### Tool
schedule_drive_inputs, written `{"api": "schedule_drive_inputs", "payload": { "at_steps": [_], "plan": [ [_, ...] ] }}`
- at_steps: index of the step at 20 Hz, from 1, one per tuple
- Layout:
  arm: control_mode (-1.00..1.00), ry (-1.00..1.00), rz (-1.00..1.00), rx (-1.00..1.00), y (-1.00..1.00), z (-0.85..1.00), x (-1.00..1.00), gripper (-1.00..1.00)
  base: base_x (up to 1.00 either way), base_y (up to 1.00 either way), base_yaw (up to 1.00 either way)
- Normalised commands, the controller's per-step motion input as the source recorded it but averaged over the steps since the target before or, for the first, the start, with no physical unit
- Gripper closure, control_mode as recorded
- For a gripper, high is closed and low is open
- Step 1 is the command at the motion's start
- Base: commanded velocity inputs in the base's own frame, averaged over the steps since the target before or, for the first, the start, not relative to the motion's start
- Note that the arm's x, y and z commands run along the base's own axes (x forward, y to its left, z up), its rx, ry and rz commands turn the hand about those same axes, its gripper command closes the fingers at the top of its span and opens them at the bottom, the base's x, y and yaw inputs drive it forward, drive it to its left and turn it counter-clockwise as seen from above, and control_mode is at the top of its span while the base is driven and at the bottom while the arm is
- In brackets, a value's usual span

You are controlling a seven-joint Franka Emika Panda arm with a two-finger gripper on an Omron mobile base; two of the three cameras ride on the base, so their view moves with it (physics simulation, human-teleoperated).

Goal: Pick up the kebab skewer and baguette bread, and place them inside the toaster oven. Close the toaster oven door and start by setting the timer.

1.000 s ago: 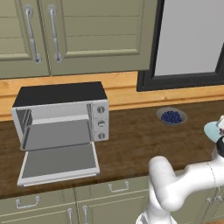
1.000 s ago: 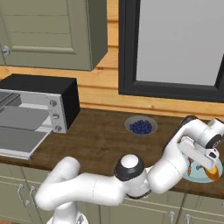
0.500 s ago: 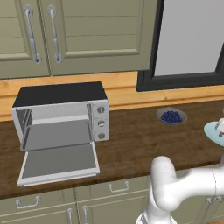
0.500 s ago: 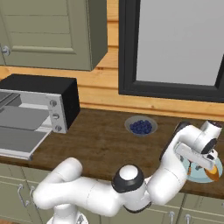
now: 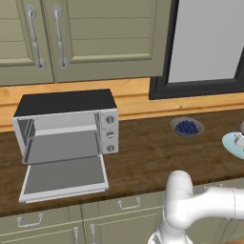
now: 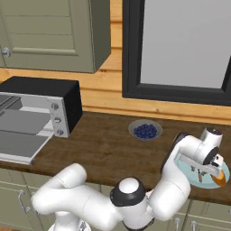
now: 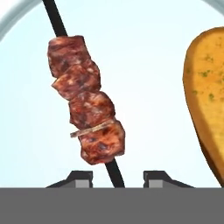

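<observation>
the end effector (image 7: 113, 177), low in the hand view, straddles the dark stick of the meat-chunk kebab skewer (image 7: 87, 116) on a pale blue plate (image 7: 148, 83), fingers not visibly touching. golden baguette bread (image 7: 209, 96) lies right. judged step: grasping the skewer; next, lift. farther left, the silver toaster oven (image 5: 66, 128) stands open on the worktop.

Reaches far out to the right, white arm bent low and forward from the base, wrist turned down at the far end. Tool (image 7: 113, 177) points straight down, its two dark fingertips (image 7: 80, 177) standing apart, neither pressed against anything.
</observation>
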Motion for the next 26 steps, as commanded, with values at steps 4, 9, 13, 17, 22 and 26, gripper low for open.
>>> {"api": "schedule_drive_inputs", "payload": {
  "at_steps": [4,9,13,17,22,26],
  "plan": [
    [-1.0,-0.01,0.0,-0.03,0.02,-0.17,0.0,1.0,0.0,0.0,0.0],
    [-1.0,-0.03,0.0,0.0,0.23,0.26,-0.21,1.0,0.0,0.0,0.0],
    [-1.0,-0.03,0.0,0.0,0.49,0.51,-0.36,1.0,0.0,0.0,0.0],
    [-1.0,-0.08,0.0,-0.04,0.78,0.49,-0.46,1.0,0.0,0.0,0.0],
    [-1.0,-0.13,0.0,-0.09,0.97,0.3,-0.2,1.0,0.0,0.0,0.0],
    [-1.0,-0.12,0.0,-0.14,1.0,0.33,-0.01,1.0,0.0,0.0,0.0]
  ]
}}
